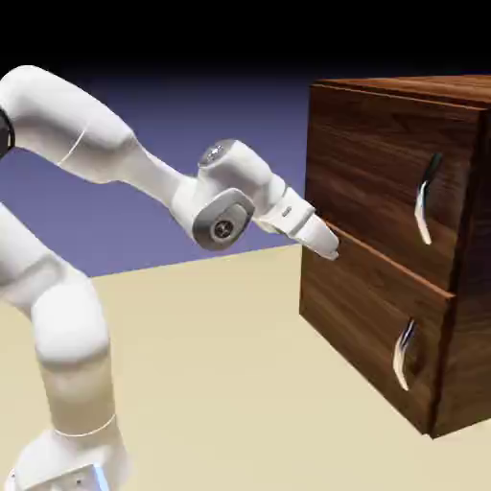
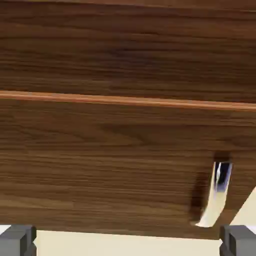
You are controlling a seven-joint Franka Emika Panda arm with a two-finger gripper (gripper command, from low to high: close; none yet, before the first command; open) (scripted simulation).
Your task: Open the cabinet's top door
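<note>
From where I stand, the hand (image 2: 128,242) hangs released, its fingertips (image 2: 18,241) spread wide with nothing between them, near the cabinet (image 1: 384,259). The cabinet rises at the exterior view's right; its top door (image 1: 379,177) sits shut above the lower panel (image 1: 360,316), also closed, so I cannot tell what either compartment contains.

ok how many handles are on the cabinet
2 in view: one on the top door, near its right edge in the exterior view, and one on the lower panel below it. Any on the cabinet's unseen sides can't be ruled out.
</note>
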